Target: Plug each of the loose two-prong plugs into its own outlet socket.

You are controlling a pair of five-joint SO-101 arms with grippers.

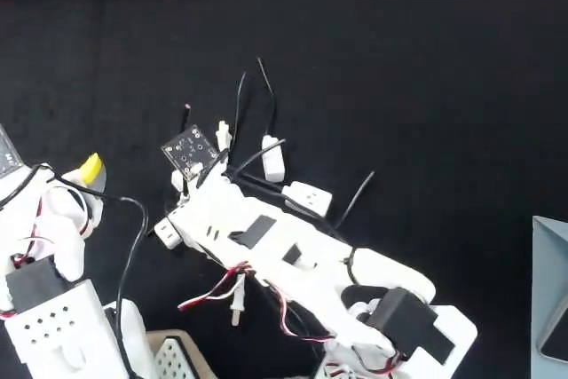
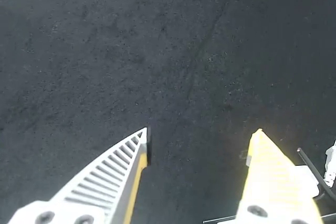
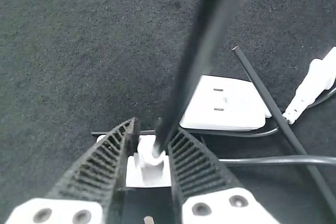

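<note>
My right gripper (image 3: 151,145) is shut on a white two-prong plug (image 3: 148,160), whose black cord (image 3: 199,51) runs up past the camera. The plug stands directly over a white outlet socket (image 3: 148,176); I cannot tell how deep it sits. A second socket (image 3: 223,104) with two empty slots lies just beyond, and a loose white plug (image 3: 314,82) lies past it. From above, the right gripper (image 1: 182,191) sits left of centre among sockets (image 1: 273,159) (image 1: 308,197) (image 1: 167,232). Another loose plug (image 1: 237,301) lies near the front. My left gripper (image 2: 199,150) hangs open over bare cloth at the left (image 1: 91,168).
Black cloth (image 1: 426,68) covers the table, with free room at the back and right. Thin black cords (image 1: 266,86) trail away from the sockets. A grey bin (image 1: 550,290) stands at the right edge. A tan box (image 1: 177,352) sits at the front between the arms.
</note>
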